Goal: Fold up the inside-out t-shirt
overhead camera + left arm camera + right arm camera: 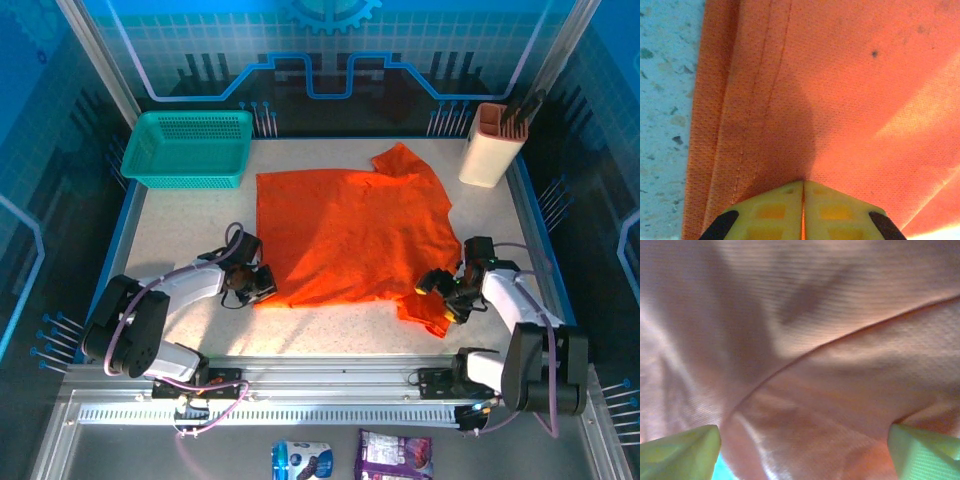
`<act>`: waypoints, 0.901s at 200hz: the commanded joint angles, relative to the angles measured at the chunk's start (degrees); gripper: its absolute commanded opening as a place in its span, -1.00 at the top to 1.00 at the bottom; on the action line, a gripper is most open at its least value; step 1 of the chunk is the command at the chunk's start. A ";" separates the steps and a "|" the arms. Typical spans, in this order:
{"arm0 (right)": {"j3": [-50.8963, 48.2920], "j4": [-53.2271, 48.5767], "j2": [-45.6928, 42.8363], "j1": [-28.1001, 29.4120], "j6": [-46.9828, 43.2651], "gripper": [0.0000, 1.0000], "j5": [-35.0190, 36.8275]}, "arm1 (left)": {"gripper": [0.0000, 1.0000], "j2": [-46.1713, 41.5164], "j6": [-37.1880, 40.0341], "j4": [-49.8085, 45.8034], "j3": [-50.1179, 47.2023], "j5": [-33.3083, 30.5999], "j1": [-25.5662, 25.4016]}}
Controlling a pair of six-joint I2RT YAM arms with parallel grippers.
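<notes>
The inside-out t-shirt [350, 235] lies spread nearly flat in the middle of the tabletop [180, 235] in the top view, with one sleeve bunched at its upper edge and another fold of cloth at its lower right corner. The left gripper [262, 287] sits at the shirt's lower left corner. In the left wrist view this gripper [803, 187] is closed, its yellow pads [771, 212] pressed together with a thin line of orange cloth [840, 90] pinched between them beside the stitched hem. The right gripper [440, 295] is at the lower right corner. In its wrist view its fingers [680, 455] stand wide apart over wrinkled cloth [805, 340], gripping nothing. A teal basket [188, 148] sits at the upper left, and a beige holder [490, 150] at the upper right.
</notes>
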 commanded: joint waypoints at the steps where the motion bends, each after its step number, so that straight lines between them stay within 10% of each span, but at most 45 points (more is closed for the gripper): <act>1: -0.82 1.26 2.87 -1.30 4.11 -0.76 5.19 | 0.80 -0.59 -1.41 -1.17 -2.70 -1.29 2.20; 115: 4.85 -16.81 -9.24 3.24 5.85 -0.62 12.24 | 0.59 -15.31 -2.92 -12.24 0.60 -2.50 4.10; 180: -0.48 -20.28 -10.59 5.27 13.84 -0.09 15.26 | 0.52 -20.78 -4.89 -14.39 -1.60 -3.49 4.12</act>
